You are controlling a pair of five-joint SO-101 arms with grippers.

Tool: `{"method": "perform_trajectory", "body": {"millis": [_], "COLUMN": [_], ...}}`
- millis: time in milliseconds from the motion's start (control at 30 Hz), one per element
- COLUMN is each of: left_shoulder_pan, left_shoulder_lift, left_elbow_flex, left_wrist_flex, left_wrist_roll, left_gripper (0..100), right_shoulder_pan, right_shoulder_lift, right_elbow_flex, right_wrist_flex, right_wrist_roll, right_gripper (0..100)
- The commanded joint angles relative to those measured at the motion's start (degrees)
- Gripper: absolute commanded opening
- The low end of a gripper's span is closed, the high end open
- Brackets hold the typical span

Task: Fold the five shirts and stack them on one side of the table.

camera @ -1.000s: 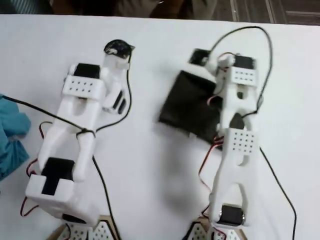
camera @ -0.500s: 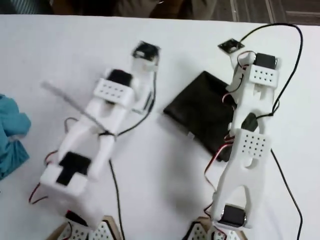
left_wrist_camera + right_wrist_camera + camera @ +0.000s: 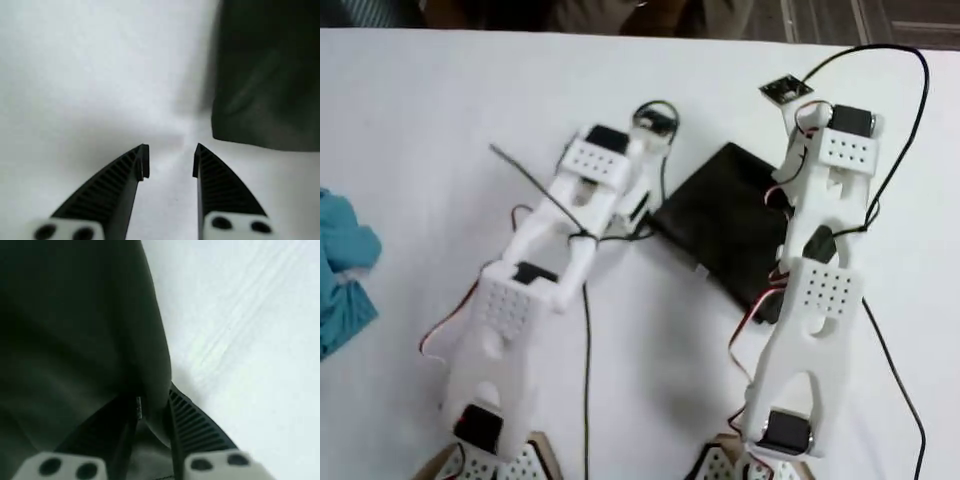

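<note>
black shirt [image 3: 720,225], folded to a flat square, lies mid-table, partly beneath the right arm. it looks soft, light and limp, so it would likely sag unless taken by a folded edge. the right gripper [image 3: 152,407] pinches one edge, cloth between its jaws. the left gripper [image 3: 170,160] stands narrowly open, empty, just beside the opposite edge. teal cloth [image 3: 340,270] is bunched at the table [image 3: 440,100] edge on the left arm's side.

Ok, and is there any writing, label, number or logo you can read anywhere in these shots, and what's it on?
No text can be read in any view.
Black shirt: a small pale tag at its edge, too blurred to read.
Teal shirt: no print visible.
Left arm and right arm: no lettering visible.
Table: no markings visible.
</note>
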Motion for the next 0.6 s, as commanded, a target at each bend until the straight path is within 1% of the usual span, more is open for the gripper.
{"method": "perform_trajectory", "body": {"millis": [0, 67, 100, 167, 233, 367, 433, 500, 567], "left_shoulder_pan": [0.97, 1.32, 1.41, 1.49, 1.14, 3.08, 4.57, 5.80, 7.03], "left_shoulder_lift": [2.02, 3.52, 4.40, 5.80, 7.56, 11.08, 12.40, 13.10, 12.84], "left_elbow_flex": [-12.44, -16.84, -18.86, -21.76, -23.69, -25.89, -25.80, -25.89, -25.89], "left_wrist_flex": [5.45, 7.38, 8.00, 8.00, 7.47, 7.21, 7.30, 7.91, 8.09], "left_wrist_roll": [-6.86, -8.88, -8.79, -6.33, 0.09, 19.16, 27.08, 30.24, 30.33], "left_gripper": [17, 17, 17, 17, 17, 17, 17, 17, 17], "right_shoulder_pan": [-0.22, -0.13, -0.13, -0.22, -0.40, -0.48, -0.48, -0.40, -0.22], "right_shoulder_lift": [-4.53, -4.53, -4.53, -4.53, -4.53, -4.53, -4.53, -4.53, -4.44], "right_elbow_flex": [-0.18, -0.18, -0.18, -0.18, -0.18, -0.18, -0.18, -0.18, -0.18], "right_wrist_flex": [0.92, 0.92, 0.92, 0.92, 0.92, 0.92, 0.92, 0.92, 0.92], "right_wrist_roll": [-0.26, -0.26, -0.26, -0.26, -0.26, -0.26, -0.26, -0.26, -0.26], "right_gripper": [2.1, 2.1, 2.1, 2.1, 2.1, 2.1, 2.1, 2.1, 2.1]}}
